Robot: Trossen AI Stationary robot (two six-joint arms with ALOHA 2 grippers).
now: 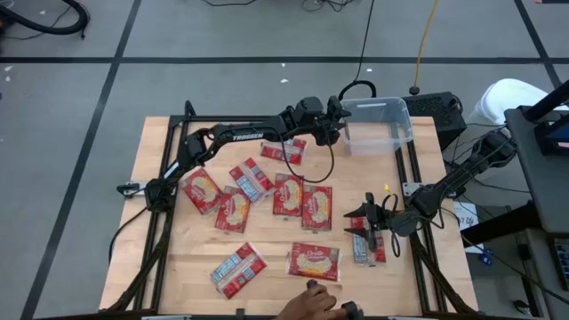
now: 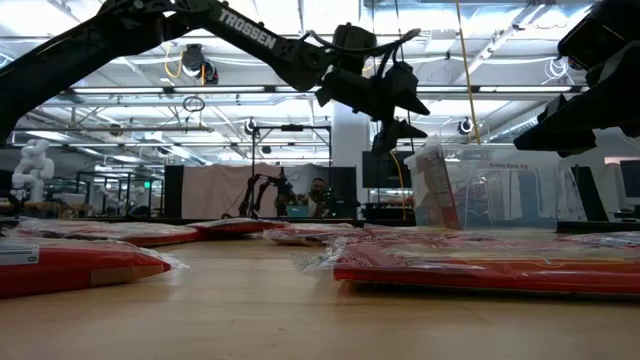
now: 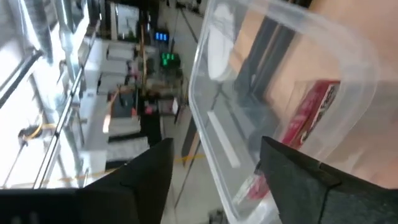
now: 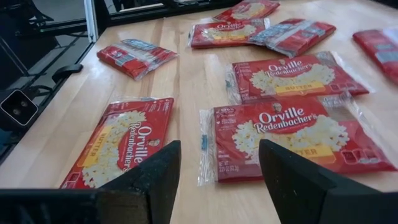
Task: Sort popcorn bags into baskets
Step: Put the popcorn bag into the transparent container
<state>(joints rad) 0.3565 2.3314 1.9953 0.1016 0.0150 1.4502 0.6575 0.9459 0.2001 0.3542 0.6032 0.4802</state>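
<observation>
Several red popcorn bags lie flat on the wooden table, among them one (image 1: 316,206) at mid-table and one (image 1: 314,260) near the front edge. The clear tub (image 1: 382,123) stands at the far right of the table. One red bag (image 3: 311,115) stands on edge inside it, leaning on its wall (image 2: 435,190). My left gripper (image 1: 338,124) (image 3: 214,168) hangs open and empty above the tub's left rim. My right gripper (image 1: 360,224) (image 4: 217,168) is open and empty, low over the table's right side, next to a bag (image 1: 370,251).
A person's hand (image 1: 313,302) reaches in at the table's near edge. The black frame rails (image 1: 411,169) run along the table's sides. More bags (image 4: 283,78) lie spread ahead of my right gripper. Bare wood (image 1: 276,236) shows between the middle and front rows.
</observation>
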